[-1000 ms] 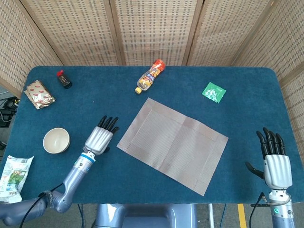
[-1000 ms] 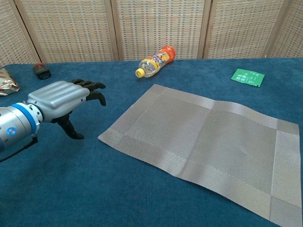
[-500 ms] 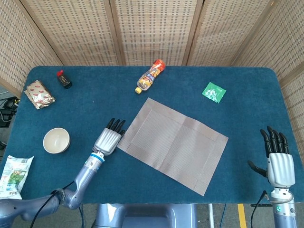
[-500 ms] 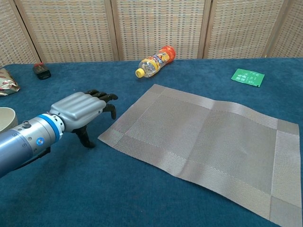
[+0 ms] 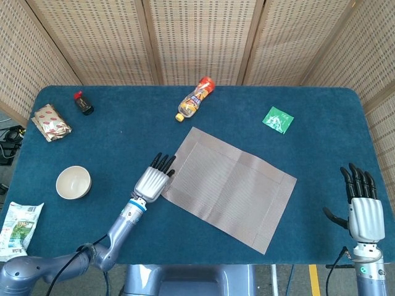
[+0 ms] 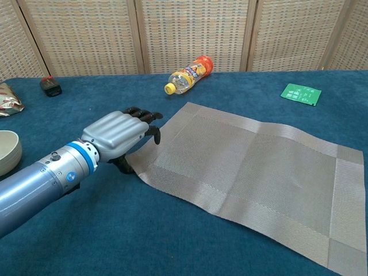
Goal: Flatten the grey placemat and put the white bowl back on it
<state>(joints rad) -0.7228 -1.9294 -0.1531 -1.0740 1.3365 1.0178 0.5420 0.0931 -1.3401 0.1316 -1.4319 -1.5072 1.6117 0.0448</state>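
Observation:
The grey placemat (image 5: 228, 185) (image 6: 253, 172) lies spread in the middle of the blue table, with a slight ridge across its middle. My left hand (image 5: 154, 180) (image 6: 121, 135) is palm down on the table at the mat's left corner, fingers closing on it; its fingertips reach the mat's edge. The white bowl (image 5: 73, 182) (image 6: 8, 152) stands upright on the table to the left of that hand, off the mat. My right hand (image 5: 360, 206) is at the table's near right edge, fingers spread, empty, well away from the mat.
A plastic bottle (image 5: 195, 98) (image 6: 188, 74) lies behind the mat. A green packet (image 5: 278, 119) (image 6: 301, 94) lies at the back right. A small black bottle (image 5: 83, 103) and a snack pack (image 5: 50, 121) lie at the back left. A bag (image 5: 17, 225) lies at the near left edge.
My left hand has moved right, from beside the bowl to the placemat's left corner. The right hand has shifted slightly to the right.

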